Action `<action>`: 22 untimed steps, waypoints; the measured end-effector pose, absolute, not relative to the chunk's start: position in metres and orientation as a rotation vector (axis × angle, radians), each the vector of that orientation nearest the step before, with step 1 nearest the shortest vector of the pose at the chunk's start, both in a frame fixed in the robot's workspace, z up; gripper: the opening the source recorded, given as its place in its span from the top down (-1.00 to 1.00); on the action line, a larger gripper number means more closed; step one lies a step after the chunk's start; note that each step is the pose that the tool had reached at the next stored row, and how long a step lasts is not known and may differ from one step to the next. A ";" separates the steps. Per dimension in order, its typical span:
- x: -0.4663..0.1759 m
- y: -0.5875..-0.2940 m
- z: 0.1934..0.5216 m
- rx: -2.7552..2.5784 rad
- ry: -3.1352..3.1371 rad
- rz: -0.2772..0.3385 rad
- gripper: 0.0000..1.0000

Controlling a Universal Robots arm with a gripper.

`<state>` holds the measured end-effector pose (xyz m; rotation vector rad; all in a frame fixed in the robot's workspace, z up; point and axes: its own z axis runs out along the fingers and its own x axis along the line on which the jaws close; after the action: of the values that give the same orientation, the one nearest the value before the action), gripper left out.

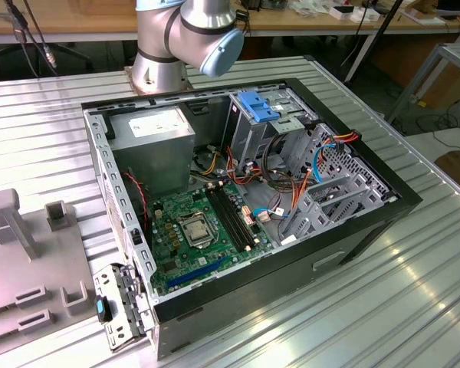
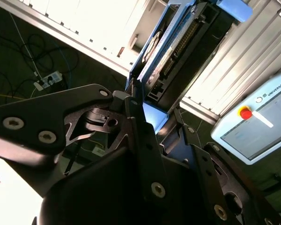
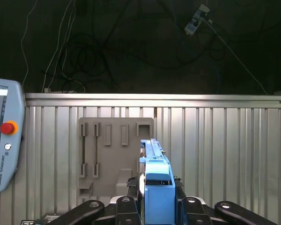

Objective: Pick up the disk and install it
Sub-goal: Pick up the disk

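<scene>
Ribbed aluminium bench (image 1: 414, 307) is carrying everything, and on the exterior view's left a grey fixture plate (image 1: 31, 268) is lying flat just beside the open computer case (image 1: 238, 295). Moving rightward inside the case, the motherboard (image 1: 192, 238) is sitting on its floor, then the drive cage (image 1: 253, 134) is standing toward the far wall with loose cables (image 1: 291, 192) trailing beside it, likely crowding any approach to the bays. In the first wrist view the tool (image 3: 158, 202) is gripping the disk (image 3: 157, 180), clamping its two flat faces so it is standing on edge, its long axis pointing straight out from the tool toward the fixture plate beyond; the disk is hanging clear of the bench, already picked up and not yet installed
</scene>
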<state>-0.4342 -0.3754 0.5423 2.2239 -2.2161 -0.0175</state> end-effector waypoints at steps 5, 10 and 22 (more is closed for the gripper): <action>-0.422 -0.375 0.542 2.224 -2.216 -0.018 0.26; -0.409 -0.375 0.542 2.224 -2.216 -0.018 0.26; -0.383 -0.375 0.542 2.224 -2.216 -0.018 0.26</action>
<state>-0.3828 -0.3753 0.5423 2.2238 -2.2161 -0.0176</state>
